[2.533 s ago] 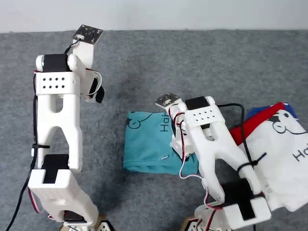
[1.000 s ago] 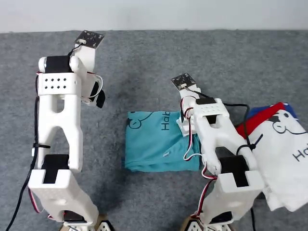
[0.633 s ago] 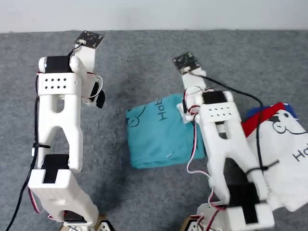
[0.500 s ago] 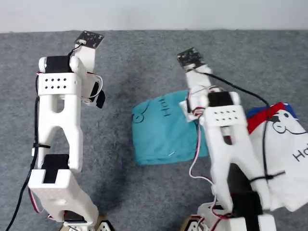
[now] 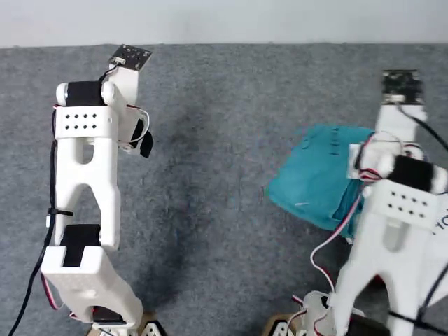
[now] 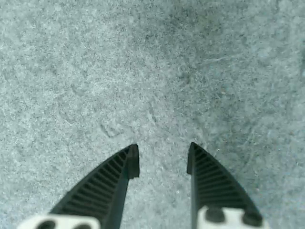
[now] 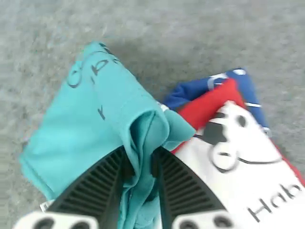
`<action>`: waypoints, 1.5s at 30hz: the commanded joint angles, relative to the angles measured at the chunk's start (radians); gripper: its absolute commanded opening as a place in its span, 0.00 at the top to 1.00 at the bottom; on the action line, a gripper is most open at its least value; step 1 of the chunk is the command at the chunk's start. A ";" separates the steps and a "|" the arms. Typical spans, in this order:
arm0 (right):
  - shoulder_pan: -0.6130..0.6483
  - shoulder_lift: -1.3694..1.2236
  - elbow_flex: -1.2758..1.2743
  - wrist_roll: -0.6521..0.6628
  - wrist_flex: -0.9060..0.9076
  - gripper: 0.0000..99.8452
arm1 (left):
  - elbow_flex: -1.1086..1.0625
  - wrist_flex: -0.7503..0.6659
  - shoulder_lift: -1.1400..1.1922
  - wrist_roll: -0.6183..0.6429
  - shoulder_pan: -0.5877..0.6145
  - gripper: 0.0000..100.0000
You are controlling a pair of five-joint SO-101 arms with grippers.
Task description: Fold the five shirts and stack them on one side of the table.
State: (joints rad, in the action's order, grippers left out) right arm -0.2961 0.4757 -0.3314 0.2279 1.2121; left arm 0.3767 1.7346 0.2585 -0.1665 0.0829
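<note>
Grey carpet [image 7: 190, 28]; teal shirt [image 7: 90, 119] within right gripper [image 7: 139, 154]

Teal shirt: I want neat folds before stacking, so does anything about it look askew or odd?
Yes. The right gripper pinches the teal shirt by a bunched-up fold, so it sits rumpled and skewed, at an angle to the white shirt, red shirt and blue shirt beside it.
</note>
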 commanded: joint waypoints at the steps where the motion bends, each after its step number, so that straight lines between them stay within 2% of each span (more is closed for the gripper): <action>1: -0.024 0.079 0.054 -0.008 0.004 0.99 | 0.004 0.012 -0.051 0.000 -0.002 0.83; 5: -0.025 0.136 0.061 -0.008 0.007 0.99 | 0.004 0.012 -0.051 0.000 -0.002 0.83; 13: -0.038 0.151 0.249 -0.008 0.145 0.99 | 0.004 0.012 -0.051 0.000 0.000 0.83; 24: -0.389 0.128 0.221 -0.005 0.101 0.99 | 0.004 0.015 -0.051 0.000 0.002 0.83; 31: -0.526 -0.048 0.120 0.041 0.012 0.99 | 0.004 0.015 -0.051 0.000 0.005 0.83; 37: -0.564 -0.205 0.115 0.109 0.002 0.99 | 0.002 0.015 -0.051 0.000 0.005 0.83; 45: -0.627 -0.268 0.115 0.114 0.008 0.99 | -0.002 0.015 -0.051 0.000 0.003 0.83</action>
State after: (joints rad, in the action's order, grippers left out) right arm -0.8899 0.2102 -0.2225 0.3322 1.2306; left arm 0.3767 1.7346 0.2585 -0.1665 0.0829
